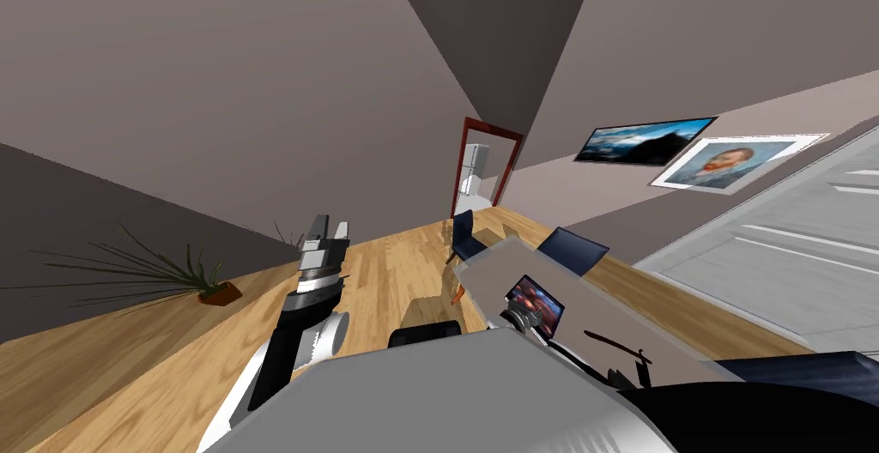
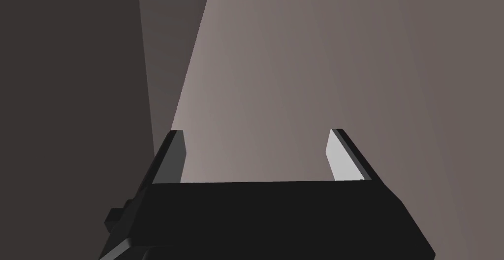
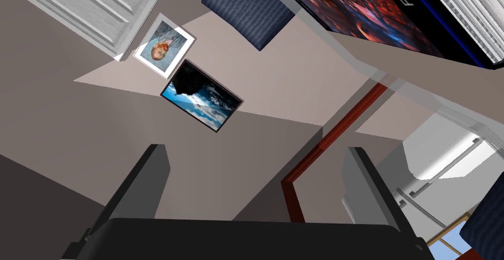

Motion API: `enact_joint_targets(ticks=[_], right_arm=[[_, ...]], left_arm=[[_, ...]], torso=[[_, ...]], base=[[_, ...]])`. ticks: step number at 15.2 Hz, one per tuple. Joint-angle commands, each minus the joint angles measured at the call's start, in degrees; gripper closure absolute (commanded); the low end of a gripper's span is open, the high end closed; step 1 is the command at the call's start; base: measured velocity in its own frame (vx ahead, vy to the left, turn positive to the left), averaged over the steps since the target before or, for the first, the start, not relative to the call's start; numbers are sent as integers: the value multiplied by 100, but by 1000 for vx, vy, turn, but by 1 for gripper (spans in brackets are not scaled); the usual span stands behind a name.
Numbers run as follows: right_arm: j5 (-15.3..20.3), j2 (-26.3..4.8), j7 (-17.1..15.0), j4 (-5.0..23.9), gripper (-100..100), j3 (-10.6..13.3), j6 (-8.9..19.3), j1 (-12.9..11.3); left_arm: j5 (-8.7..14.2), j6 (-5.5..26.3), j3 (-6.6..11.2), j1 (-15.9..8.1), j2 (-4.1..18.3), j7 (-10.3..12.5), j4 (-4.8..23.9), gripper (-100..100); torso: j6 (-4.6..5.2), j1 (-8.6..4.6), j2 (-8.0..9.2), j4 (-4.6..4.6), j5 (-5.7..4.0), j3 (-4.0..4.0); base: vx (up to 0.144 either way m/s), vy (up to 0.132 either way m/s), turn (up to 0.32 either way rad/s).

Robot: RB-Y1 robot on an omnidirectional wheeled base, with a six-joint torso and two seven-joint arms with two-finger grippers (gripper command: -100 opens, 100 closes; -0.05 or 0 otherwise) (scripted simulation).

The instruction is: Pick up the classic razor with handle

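While your left claw (image 2: 256, 131) hangs raised above the wood-grain floor (image 1: 386, 268), its flat blade fingers stand wide, nothing between them; your right claw (image 3: 256, 148) gapes wide too, empty, with the laptop's (image 1: 536, 300) glossy coloured screen ahead of it; the razor (image 1: 611, 344) is a thin dark sliver with a slim, slightly curved handle, lying flat on the smooth grey slab of the table (image 1: 506, 263), at its near end, to the right of the laptop; padded dark blue chairs (image 1: 573, 250) flank the table.

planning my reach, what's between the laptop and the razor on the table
Nothing: the head view shows bare table between laptop and razor.
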Motion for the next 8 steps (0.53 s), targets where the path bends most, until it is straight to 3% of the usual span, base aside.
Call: enact_joint_targets(ticks=[1,8], right_arm=[[-3,2,-183,78,-100,-4,46,-11],[-26,-86,-838,194,-100,-50,298,29]], left_arm=[[0,0,0,0,0,0,0,0],[0,0,0,0,0,0,0,0]], torso=[[0,0,0,0,0,0],[0,1,-4,0,0,-2]], base=[[-46,-34,73],[-42,-35,97]])
